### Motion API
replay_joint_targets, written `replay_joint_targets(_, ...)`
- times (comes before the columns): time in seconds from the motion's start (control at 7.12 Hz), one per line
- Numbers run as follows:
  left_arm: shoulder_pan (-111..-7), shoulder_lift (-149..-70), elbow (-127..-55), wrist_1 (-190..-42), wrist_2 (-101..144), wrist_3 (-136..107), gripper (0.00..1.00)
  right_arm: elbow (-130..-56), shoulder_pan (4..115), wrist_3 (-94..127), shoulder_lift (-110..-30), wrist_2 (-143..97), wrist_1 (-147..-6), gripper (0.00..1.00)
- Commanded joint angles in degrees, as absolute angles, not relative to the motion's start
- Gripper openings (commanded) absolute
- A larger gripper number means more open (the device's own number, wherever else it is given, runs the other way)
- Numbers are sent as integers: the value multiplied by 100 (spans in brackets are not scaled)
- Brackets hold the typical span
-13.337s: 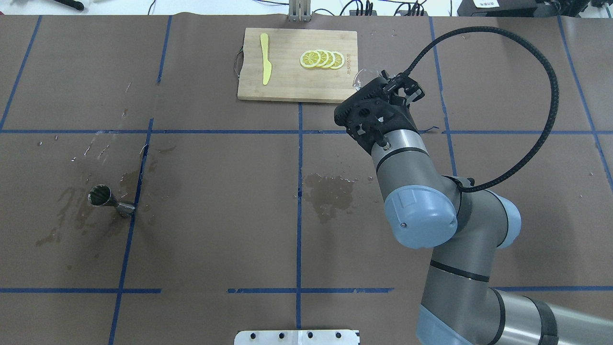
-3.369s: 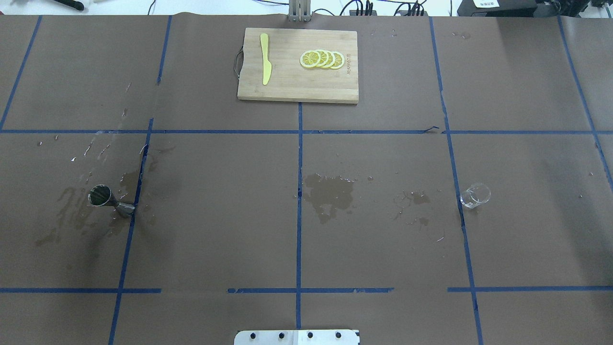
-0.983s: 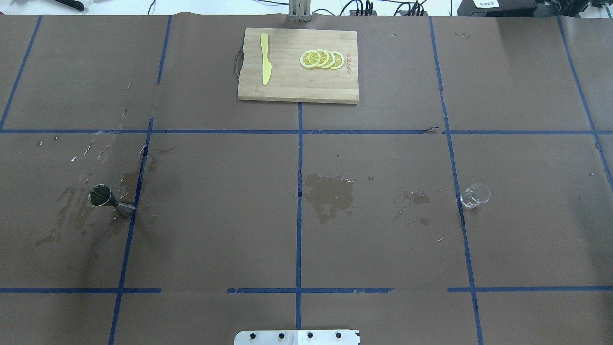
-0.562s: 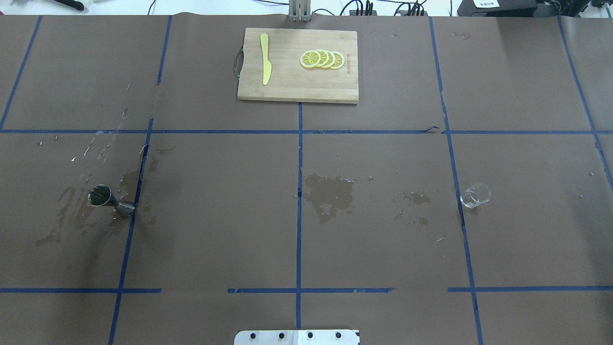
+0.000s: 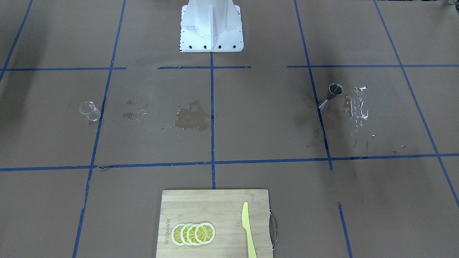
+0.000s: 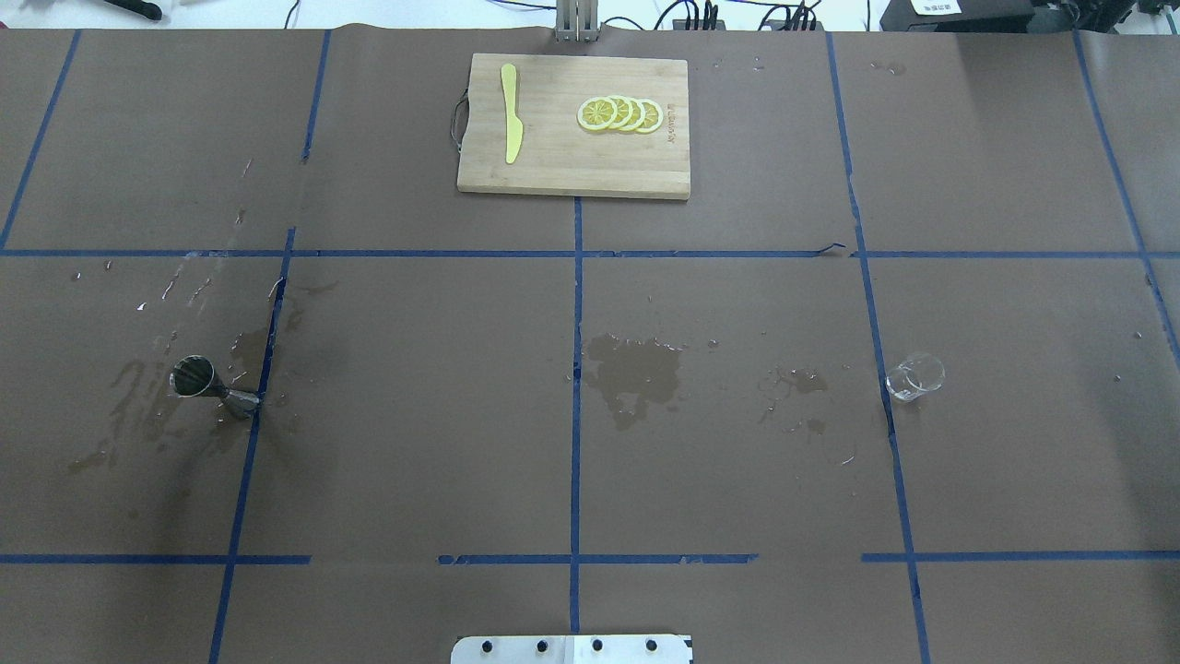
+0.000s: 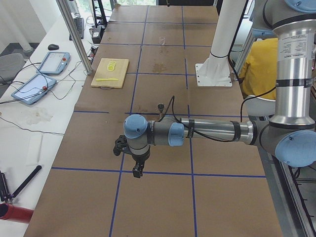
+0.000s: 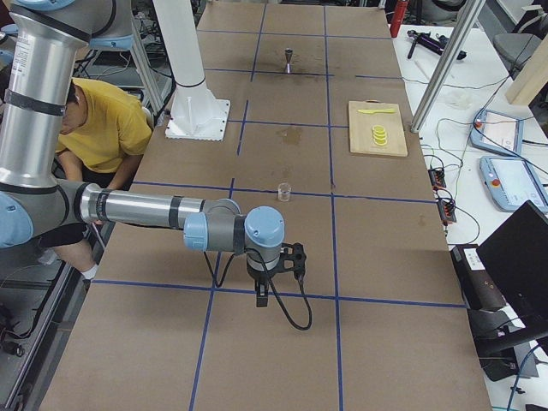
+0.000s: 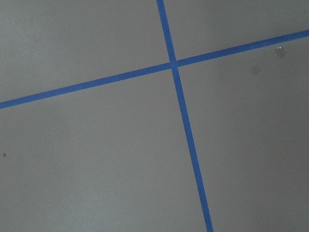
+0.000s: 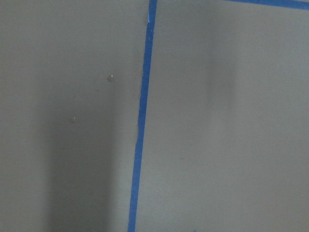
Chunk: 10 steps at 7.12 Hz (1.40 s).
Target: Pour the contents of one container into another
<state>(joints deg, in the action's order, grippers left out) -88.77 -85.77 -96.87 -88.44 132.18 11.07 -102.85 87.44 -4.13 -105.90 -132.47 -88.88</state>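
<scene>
The small clear cup [image 6: 914, 376] stands upright and alone on the brown paper at the table's right side; it also shows in the front-facing view [image 5: 89, 111] and the right-side view [image 8: 283, 192]. The steel jigger [image 6: 210, 385] stands upright at the table's left side [image 5: 331, 96], among wet stains. Both arms are pulled back to the table's ends. The left gripper [image 7: 120, 147] and the right gripper [image 8: 260, 282] hang over bare paper, far from both vessels. Neither shows in the overhead or front-facing view, so I cannot tell if they are open or shut. The wrist views show only paper and blue tape.
A wooden cutting board [image 6: 572, 175] lies at the far middle with lemon slices [image 6: 619, 113] and a yellow knife [image 6: 510, 112]. Wet patches [image 6: 634, 369] darken the paper's middle. The robot's white base [image 5: 211, 25] is at the near edge. A person in yellow [image 8: 103, 128] crouches beside it.
Earlier the right gripper was at the cup near the cutting board. The cup now stands free on the right and the arm has left the overhead view. Only the right arm is moving now.
</scene>
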Motion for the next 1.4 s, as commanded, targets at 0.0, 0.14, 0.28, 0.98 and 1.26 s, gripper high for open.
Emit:
replay_joint_targets(0.0,-8877,-8587,-9694,-8851,13227,1107,100,-10336,8763,-439,-10503,-13184,-9088,100)
replay_joint_targets(0.14,-8877,-8596,-9694,-8894,13219,1107,100,-10345,8771,-439,-10512,-13201,-9088,100)
replay_joint_targets(0.28,-8877,-8596,-9686,-8938,13219,1107,100,-10345,8771,-483,-10529,-13219,-9079,100)
replay_joint_targets(0.98,-8886,-8552,-9668,-8938,13201,1099,100,-10345,8763,-483,-10529,-13210,-9079,100)
replay_joint_targets(1.26,-8886,-8517,-9668,-8930,13210,1099,100,-10353,8771,-483,-10503,-13201,-9079,100)
